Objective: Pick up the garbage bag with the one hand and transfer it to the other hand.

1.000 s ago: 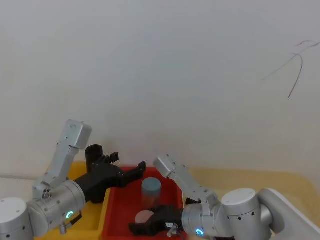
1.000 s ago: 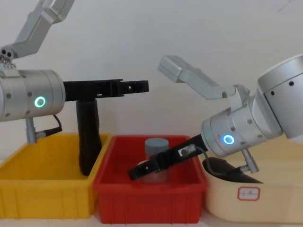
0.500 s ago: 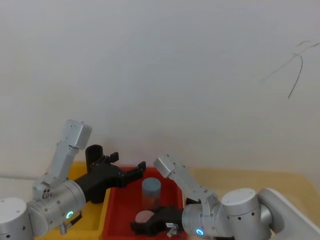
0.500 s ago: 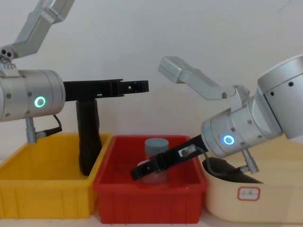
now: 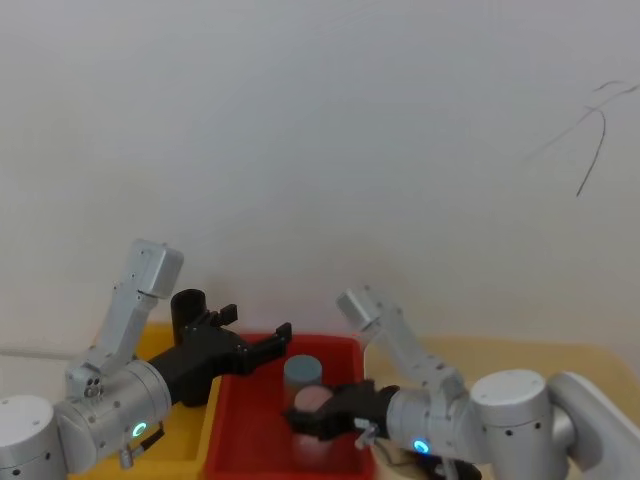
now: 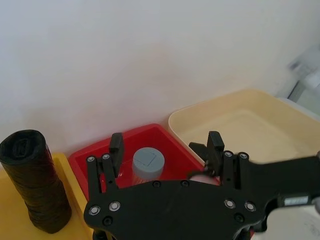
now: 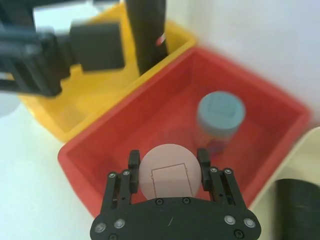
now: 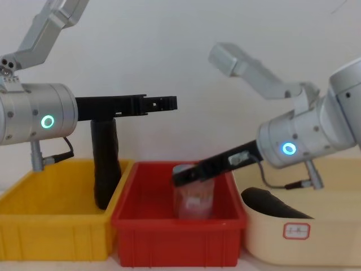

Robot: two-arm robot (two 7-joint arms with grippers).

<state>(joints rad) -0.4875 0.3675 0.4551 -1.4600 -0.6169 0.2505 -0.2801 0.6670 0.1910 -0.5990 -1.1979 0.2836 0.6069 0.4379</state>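
Observation:
The garbage bag [image 8: 105, 164], a black roll with a red-and-white label, stands upright at the yellow bin's [image 8: 51, 237] right end; it is also in the right wrist view [image 7: 150, 30] and the left wrist view [image 6: 35, 185]. My left gripper [image 8: 163, 103], green ring, hangs open and empty level with the bag's top, reaching over the red bin [image 8: 175, 243]. My right gripper [image 8: 179, 179], blue ring, is shut on a pink-lidded clear jar [image 7: 167, 172], held low inside the red bin.
A grey-lidded jar [image 7: 221, 112] stands in the red bin. A plain black roll [image 8: 271, 204] lies in the beige bin [image 8: 316, 243] on the right. The three bins stand side by side along the table's front.
My right gripper has lifted the pink-lidded jar slightly, still inside the red bin, and moved a little to the right. The left arm and the garbage bag have not moved.

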